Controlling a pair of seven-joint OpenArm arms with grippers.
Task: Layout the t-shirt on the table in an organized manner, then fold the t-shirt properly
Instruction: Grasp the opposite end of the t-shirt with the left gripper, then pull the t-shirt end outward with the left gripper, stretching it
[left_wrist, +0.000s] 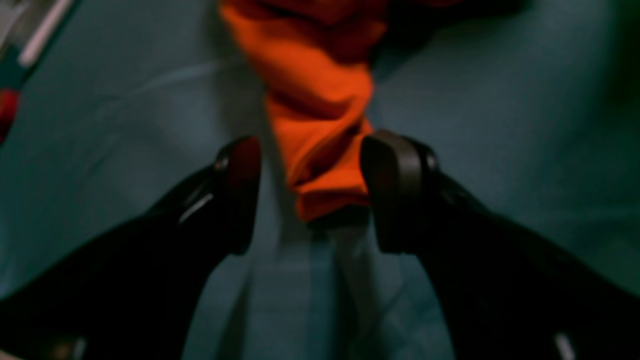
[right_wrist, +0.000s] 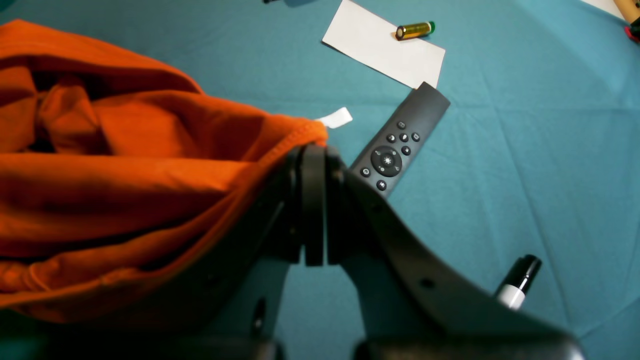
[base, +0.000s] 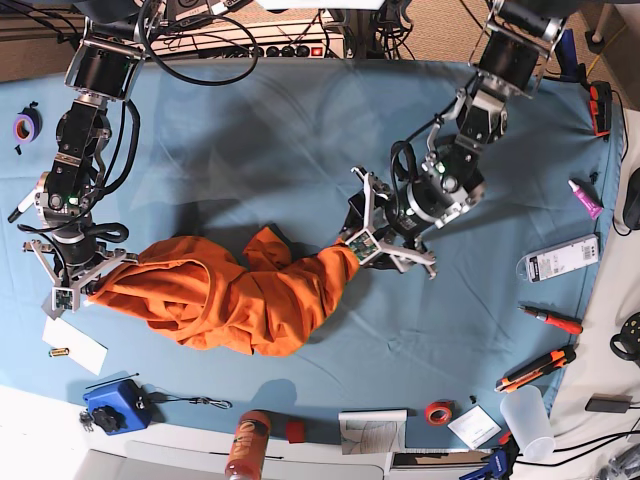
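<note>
Base view shows you the t-shirt (base: 235, 295) bunched mid-table (base: 300, 150), neither spread nor folded: your right gripper (right_wrist: 314, 150) pinches its labelled hem, your left gripper (left_wrist: 310, 192) gapes around the other end, gripping nothing

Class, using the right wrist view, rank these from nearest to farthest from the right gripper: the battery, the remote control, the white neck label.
Measured from the right gripper, which is shut on the t-shirt:
1. White neck label, just above the fingertips at the shirt's edge.
2. Remote control, beside the gripper to the right.
3. Battery, farther up, lying on the white card.
</note>
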